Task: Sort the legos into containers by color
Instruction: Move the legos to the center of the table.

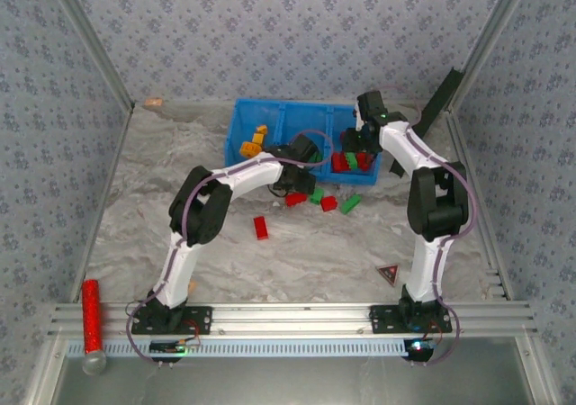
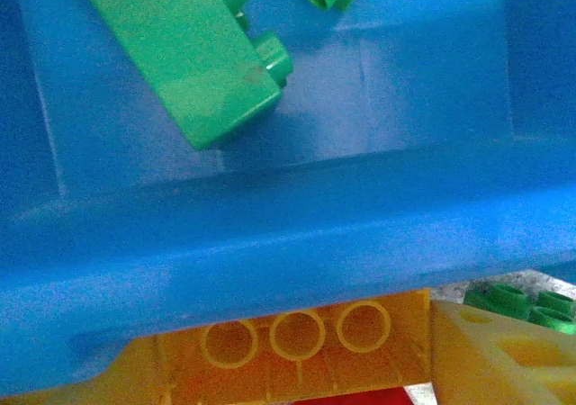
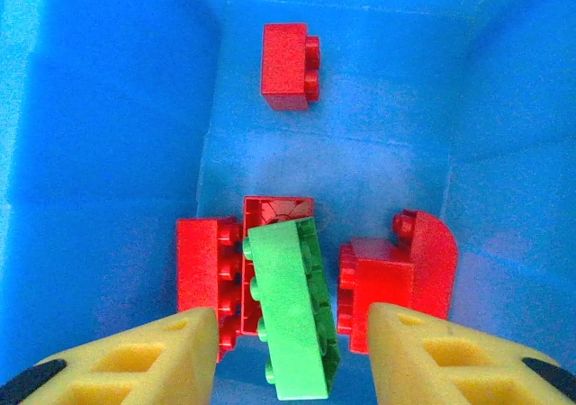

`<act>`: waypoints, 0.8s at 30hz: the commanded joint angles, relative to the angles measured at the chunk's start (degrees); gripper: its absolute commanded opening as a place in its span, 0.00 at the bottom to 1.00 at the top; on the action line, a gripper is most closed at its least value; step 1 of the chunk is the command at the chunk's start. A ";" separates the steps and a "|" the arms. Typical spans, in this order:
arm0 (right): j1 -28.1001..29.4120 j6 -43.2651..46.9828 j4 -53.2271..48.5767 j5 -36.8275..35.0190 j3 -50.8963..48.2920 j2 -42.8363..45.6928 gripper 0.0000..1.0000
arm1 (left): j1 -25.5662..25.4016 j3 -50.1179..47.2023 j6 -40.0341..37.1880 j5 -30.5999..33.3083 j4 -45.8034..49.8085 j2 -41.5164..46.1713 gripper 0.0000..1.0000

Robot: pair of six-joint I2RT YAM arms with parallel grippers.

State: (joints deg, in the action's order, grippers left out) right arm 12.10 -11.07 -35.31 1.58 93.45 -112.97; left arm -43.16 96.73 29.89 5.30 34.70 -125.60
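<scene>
Orange lego (image 2: 297,355) (gripped) before tray wall (image 2: 270,234)

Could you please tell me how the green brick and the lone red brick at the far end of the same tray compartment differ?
The green brick is long; the lone red brick is short. The green brick lies across other red bricks; the red brick lies by itself on the tray floor. The green brick is the wrong colour for this pile; the red brick matches it. Both are studded bricks in one blue compartment.
</scene>
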 commanded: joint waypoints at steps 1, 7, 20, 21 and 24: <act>-0.50 0.92 -0.37 1.11 -0.77 2.62 0.49 | -0.26 -6.38 0.46 2.91 7.93 -2.32 0.70; -0.50 0.96 -0.37 1.14 -1.51 3.70 0.49 | -0.25 -13.44 1.66 3.07 7.84 2.17 0.68; -0.41 0.93 -0.90 1.69 -2.80 5.42 0.53 | -0.96 -16.77 1.85 3.15 9.63 12.46 0.67; -0.41 1.26 -1.05 2.05 -2.62 5.03 0.54 | -0.96 -16.13 1.68 3.05 9.87 12.66 0.67; -0.33 2.08 -1.23 2.54 -1.98 3.25 0.53 | -0.98 -14.61 1.25 3.00 10.24 13.30 0.68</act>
State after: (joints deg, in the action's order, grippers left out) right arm 11.97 -10.63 -35.35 2.83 90.78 -109.49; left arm -43.68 80.18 31.16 8.38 39.72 -114.61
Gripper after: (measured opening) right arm 0.536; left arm 0.678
